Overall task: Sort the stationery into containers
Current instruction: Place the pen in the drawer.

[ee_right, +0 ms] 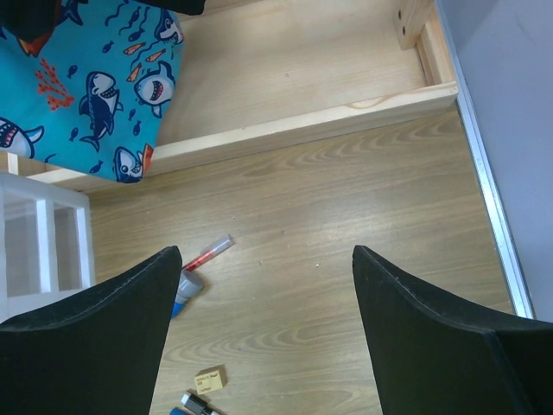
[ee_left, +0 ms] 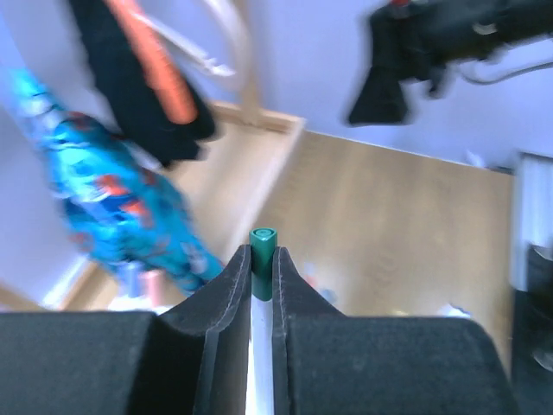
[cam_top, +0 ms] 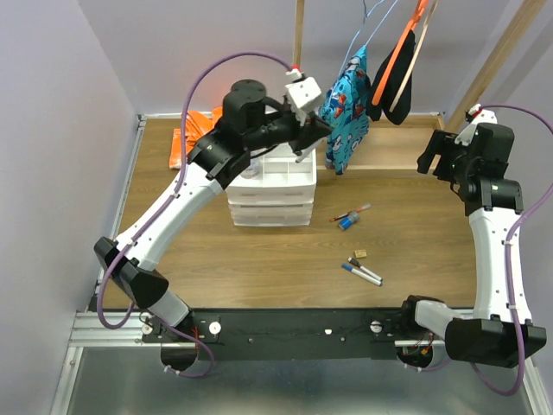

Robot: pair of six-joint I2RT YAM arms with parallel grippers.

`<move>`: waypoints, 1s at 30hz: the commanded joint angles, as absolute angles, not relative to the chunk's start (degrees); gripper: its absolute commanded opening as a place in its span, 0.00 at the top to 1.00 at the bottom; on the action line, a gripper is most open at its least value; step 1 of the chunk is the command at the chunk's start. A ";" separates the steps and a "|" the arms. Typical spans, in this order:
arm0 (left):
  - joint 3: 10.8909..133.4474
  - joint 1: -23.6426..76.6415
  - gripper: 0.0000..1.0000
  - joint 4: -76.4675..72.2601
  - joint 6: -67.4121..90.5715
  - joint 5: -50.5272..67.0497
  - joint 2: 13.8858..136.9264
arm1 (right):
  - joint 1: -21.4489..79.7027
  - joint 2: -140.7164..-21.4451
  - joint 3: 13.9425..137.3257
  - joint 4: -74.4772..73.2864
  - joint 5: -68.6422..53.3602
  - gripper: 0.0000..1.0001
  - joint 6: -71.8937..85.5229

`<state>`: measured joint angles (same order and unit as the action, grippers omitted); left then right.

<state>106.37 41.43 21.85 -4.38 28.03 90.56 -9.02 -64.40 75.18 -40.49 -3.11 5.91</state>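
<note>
The left fingers (ee_left: 229, 285) clench a green-capped marker (ee_left: 263, 242), which lies lengthwise between them, cap outward, above the drawer unit (cam_top: 270, 203). The right fingers (ee_right: 95, 328) hang spread over the desk (ee_right: 346, 190), beside a shark-print cloth (ee_right: 95, 86).

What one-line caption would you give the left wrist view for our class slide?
Left jaws shut on a green-capped white marker, blurred wooden table beyond.

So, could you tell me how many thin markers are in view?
4: a green-capped marker in the left pincer, a red-capped marker beside the blue highlighter, two markers near the tan block. Others may be hidden.
</note>
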 commanded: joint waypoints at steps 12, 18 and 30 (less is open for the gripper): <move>90.35 33.13 1.00 -14.59 -0.26 24.96 92.02 | -10.11 -64.69 78.05 -41.13 -4.22 0.14 2.64; 88.95 32.52 1.00 -17.05 -0.27 24.87 94.83 | -11.16 -63.81 76.82 -41.92 -4.13 0.14 2.20; 89.82 31.20 1.00 -19.86 -0.62 23.82 100.37 | -12.92 -63.46 75.32 -42.01 -5.36 0.14 2.46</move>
<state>89.10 31.81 -16.67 -0.60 25.47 99.50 -12.14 -64.51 76.53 -40.84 -3.99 2.92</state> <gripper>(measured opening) 0.184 0.862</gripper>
